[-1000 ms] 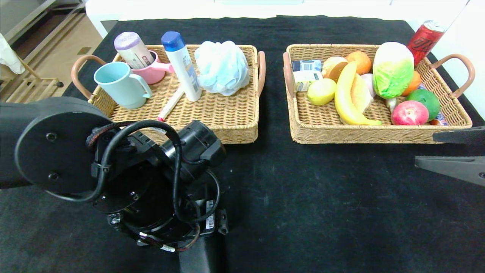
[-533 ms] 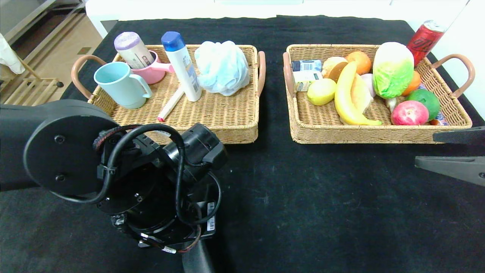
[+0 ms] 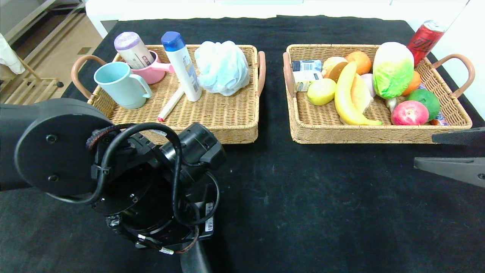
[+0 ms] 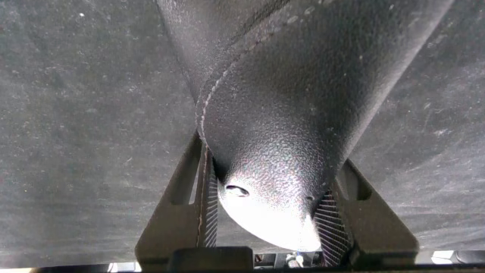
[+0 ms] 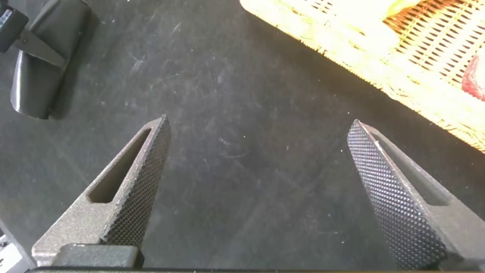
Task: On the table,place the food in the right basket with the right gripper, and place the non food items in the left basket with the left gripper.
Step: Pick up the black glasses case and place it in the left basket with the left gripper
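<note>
The left gripper (image 4: 276, 220) is clamped on a dark, cone-shaped object (image 4: 295, 98) lying on the table just in front of the left basket (image 3: 227, 129). Its long axis runs away from the jaws. The right gripper (image 5: 258, 189) waits wide open and empty.

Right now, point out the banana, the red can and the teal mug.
banana (image 3: 344, 96): head view, middle of its curved yellow body.
red can (image 3: 425, 40): head view, its red side wall.
teal mug (image 3: 120, 88): head view, outer wall below the rim.
</note>
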Action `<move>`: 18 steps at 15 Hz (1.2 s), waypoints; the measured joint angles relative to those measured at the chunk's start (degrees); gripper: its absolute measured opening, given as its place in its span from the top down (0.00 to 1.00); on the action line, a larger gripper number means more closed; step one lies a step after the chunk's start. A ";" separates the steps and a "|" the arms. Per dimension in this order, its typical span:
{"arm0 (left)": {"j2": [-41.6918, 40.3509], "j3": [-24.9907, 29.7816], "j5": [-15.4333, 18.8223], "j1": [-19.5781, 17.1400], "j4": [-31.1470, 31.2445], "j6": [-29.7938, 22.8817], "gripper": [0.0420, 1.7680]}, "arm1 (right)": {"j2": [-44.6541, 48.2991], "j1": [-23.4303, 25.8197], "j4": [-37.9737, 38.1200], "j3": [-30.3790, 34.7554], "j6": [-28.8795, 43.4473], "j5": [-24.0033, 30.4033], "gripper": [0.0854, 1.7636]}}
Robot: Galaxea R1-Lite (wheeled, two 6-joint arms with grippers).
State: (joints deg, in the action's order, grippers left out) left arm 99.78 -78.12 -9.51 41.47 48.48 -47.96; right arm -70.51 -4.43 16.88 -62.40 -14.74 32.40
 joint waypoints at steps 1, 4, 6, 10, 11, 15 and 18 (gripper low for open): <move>-0.04 -0.02 0.00 0.00 0.05 0.00 0.58 | 0.00 0.00 0.00 0.02 0.02 0.01 0.03; -0.80 -0.24 -0.18 0.11 0.30 -0.05 0.58 | 0.00 0.00 0.00 0.02 0.00 0.01 0.03; -1.94 -0.74 -0.29 0.11 0.41 0.28 0.58 | 0.00 0.00 0.00 0.02 0.00 0.01 0.03; -4.58 -2.43 -4.40 0.12 0.72 3.01 0.59 | 0.00 -0.06 0.00 0.02 -0.02 0.00 0.03; -5.24 -3.08 -6.45 0.11 0.71 4.08 0.59 | 0.00 -0.11 0.00 0.04 0.00 0.01 0.03; -7.17 -6.89 -11.37 -1.78 0.30 11.67 0.59 | 0.09 -0.11 0.00 0.11 -0.02 0.00 0.03; -8.61 -10.22 -11.65 -5.06 -0.02 18.83 0.59 | 0.11 -0.11 -0.02 0.09 0.00 0.00 0.03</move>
State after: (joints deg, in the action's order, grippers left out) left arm 91.17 -88.33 -21.16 36.41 48.46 -29.12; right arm -70.40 -4.53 16.86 -62.32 -14.74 32.40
